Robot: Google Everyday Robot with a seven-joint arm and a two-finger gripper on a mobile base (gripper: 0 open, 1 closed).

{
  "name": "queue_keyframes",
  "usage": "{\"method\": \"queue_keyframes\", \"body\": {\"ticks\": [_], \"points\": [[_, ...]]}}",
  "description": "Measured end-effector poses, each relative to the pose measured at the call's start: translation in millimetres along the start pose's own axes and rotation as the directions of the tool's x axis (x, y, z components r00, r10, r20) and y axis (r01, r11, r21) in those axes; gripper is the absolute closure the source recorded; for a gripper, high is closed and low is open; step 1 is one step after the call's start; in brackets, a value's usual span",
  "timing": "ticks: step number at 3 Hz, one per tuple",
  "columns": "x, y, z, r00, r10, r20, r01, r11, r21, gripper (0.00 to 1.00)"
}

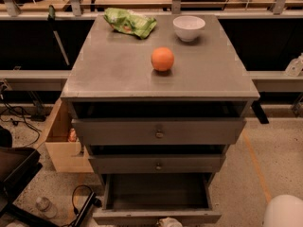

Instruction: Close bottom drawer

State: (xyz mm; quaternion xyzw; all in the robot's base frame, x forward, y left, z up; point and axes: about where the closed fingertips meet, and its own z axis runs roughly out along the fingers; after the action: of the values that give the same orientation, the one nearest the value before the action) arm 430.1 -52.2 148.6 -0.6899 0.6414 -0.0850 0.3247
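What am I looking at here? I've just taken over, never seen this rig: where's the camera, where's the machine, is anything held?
There is one camera, looking down at the front of a grey cabinet; its mount isn't shown. On top lie an orange, a white bowl and a green bag. The bottom drawer stands pulled out. The gripper just peeks in at the lower edge, by that drawer's front. I can't see whether it holds anything. The white rounded shape at lower right is probably part of the robot.
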Motion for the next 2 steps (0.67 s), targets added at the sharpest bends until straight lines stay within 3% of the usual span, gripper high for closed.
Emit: {"method": "queue_keyframes", "body": {"ticks": [1, 2], "points": [[0.0, -0.1, 0.0, 1.0, 0.0, 0.0, 0.0, 1.0, 0.0, 1.0], [0.0, -0.1, 0.0, 1.0, 0.0, 0.0, 0.0, 1.0, 0.0, 0.82]]}}
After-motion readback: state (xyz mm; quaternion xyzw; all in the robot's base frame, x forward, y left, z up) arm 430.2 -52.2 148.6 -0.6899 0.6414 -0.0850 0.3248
